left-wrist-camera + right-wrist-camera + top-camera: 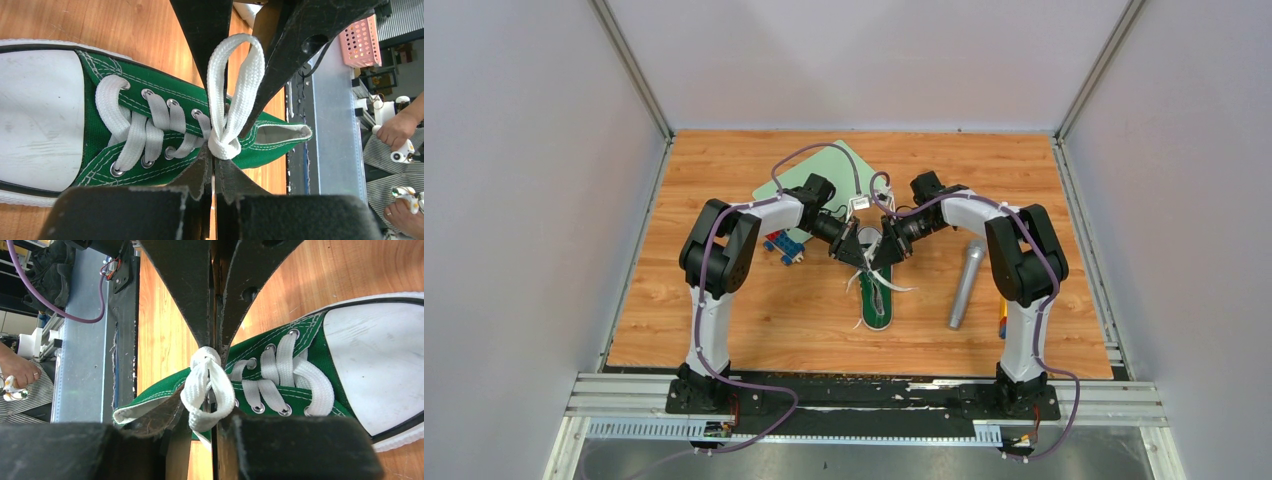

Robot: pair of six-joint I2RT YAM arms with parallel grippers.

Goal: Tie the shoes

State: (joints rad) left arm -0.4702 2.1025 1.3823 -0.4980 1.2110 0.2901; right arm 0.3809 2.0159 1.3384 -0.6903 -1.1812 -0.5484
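Directly beneath both pairs of fingers lies the shoe [879, 312], flat on the surface [754, 310], with its heel opening toward the arm bases. The left fingers [125, 215] are pressed together, their tips touching the knot [223, 147] above the tongue. Whether lace is pinched between them cannot be told. The right fingers [300, 450] stand slightly apart on the opposite side of that knot, and a lace loop [237, 40] lies along them. A microphone [965, 283] lies right of the right fingers, and blue blocks [784, 246] sit left of the left fingers.
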